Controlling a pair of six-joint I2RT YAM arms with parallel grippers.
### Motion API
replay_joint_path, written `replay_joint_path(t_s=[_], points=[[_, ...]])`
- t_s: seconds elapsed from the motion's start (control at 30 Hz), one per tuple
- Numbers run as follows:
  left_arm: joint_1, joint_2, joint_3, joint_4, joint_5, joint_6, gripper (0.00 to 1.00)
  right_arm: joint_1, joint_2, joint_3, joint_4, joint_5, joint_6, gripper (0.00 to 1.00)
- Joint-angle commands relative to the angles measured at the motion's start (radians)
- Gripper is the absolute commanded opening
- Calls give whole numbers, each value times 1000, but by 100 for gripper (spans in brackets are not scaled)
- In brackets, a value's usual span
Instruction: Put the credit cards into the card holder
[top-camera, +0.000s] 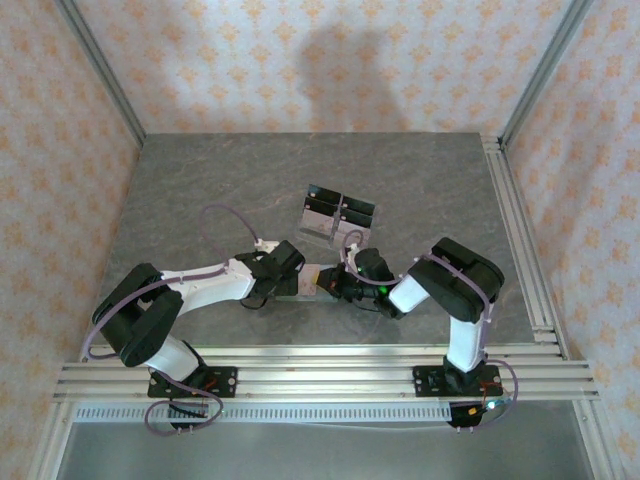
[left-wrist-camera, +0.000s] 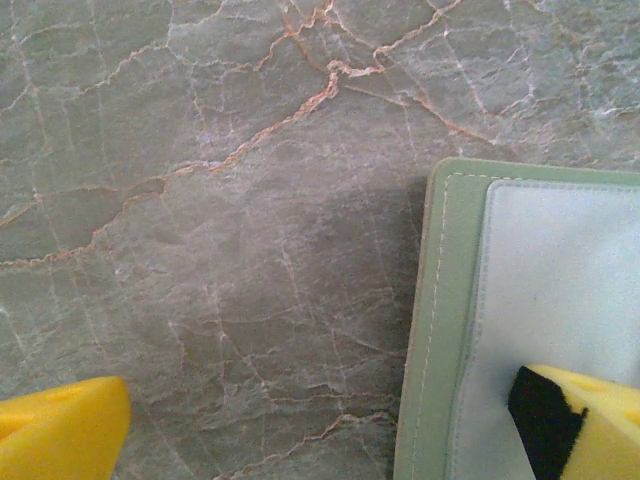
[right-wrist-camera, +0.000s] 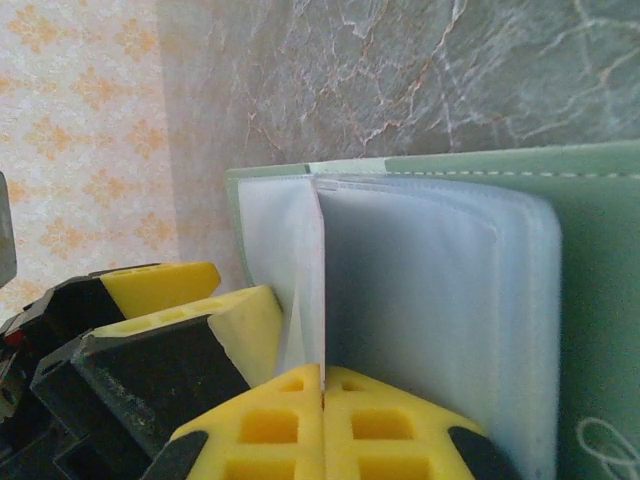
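The sage-green card holder lies open on the table between both arms, its clear sleeves face up. My right gripper is shut on a thin pale sheet with a pinkish edge. Seen edge-on, it looks like a credit card standing among the sleeves. My left gripper is open wide; its right finger rests on the holder's inner page, and the left finger hovers over bare table. The holder's stitched green border runs beside it. No loose cards are in sight.
A clear four-cell stand with black tops sits just behind the two grippers. The left gripper's finger is close beside the right gripper's fingers. Aluminium rails line the right and near edges, and patterned walls close in the table.
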Motion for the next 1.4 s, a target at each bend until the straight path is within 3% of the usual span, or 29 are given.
replay_joint_path(t_s=[0.0,0.83,1.07,1.37], points=[[-10,19,-24,-33,-27,-15,100,8,-49,17,-121,5,-67,0],[-13,-30,-18,-57,-62,-43,100,7,-26,88,-262,-38,-124,5],[-13,-77,16,-114,-115,-77,100,5,-46,85,-303,-38,-139,27],[-4,-112,69,-215,-197,-110,100,1,-170,158,-582,-8,-247,41]])
